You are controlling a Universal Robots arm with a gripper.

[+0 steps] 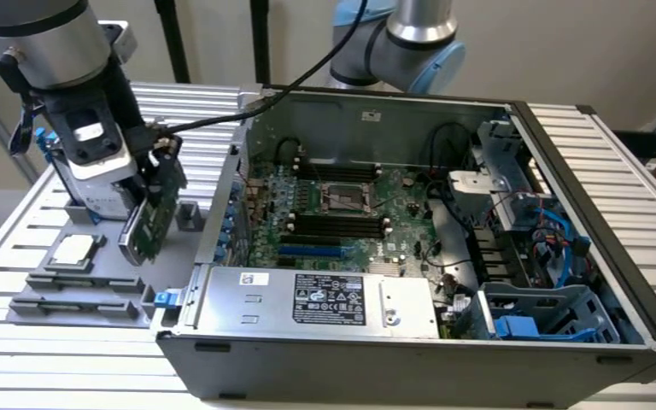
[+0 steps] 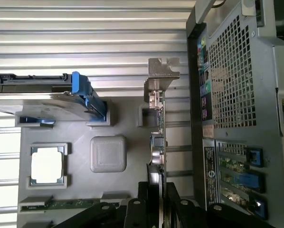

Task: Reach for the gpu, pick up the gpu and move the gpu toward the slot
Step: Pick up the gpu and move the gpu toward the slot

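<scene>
Gripping the gpu (image 1: pixel 153 218) upright between closed fingers (image 2: pixel 141 203), left in the exterior view, over the grey tray (image 2: pixel 80 190), beside the open computer case (image 1: pixel 419 363).

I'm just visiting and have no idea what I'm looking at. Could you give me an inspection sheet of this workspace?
Surface: ribbed metal table, with a grey tray on it at the exterior view's left.
Job's things: the gpu, a green card with a silver bracket, upright at the tray.
Clutter: a square silver chip, a hard drive with a blue frame and a green memory stick sit in the tray.
End effector: shut on the gpu.
Cables: a black cable runs from the arm past the case's rim.
Surroundings: open computer case, motherboard exposed, beside the tray.
</scene>
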